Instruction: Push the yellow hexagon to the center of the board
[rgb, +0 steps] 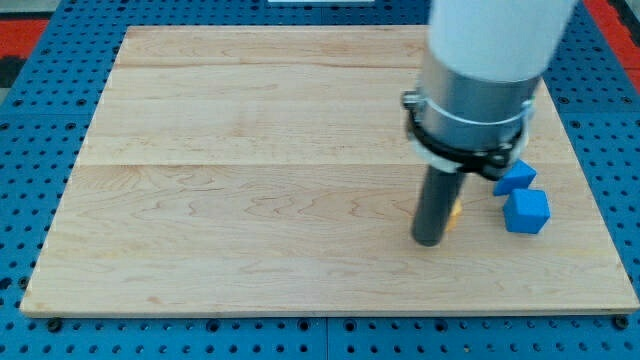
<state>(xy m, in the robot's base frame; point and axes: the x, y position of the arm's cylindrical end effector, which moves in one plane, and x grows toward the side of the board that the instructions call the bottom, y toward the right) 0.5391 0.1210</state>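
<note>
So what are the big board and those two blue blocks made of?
The board looks like pale, smooth-finished wood: grain lines and plank seams show. The two blue blocks, and, look matte and evenly coloured, perhaps painted wood or plastic; I cannot tell which.

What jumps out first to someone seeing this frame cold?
The arm's big white and grey body fills the view's upper right, ending in the dark rod with my tip on the wooden board. A sliver of the yellow block peeks out just right of the rod, mostly hidden. Two blue blocks sit further right, close together.
</note>
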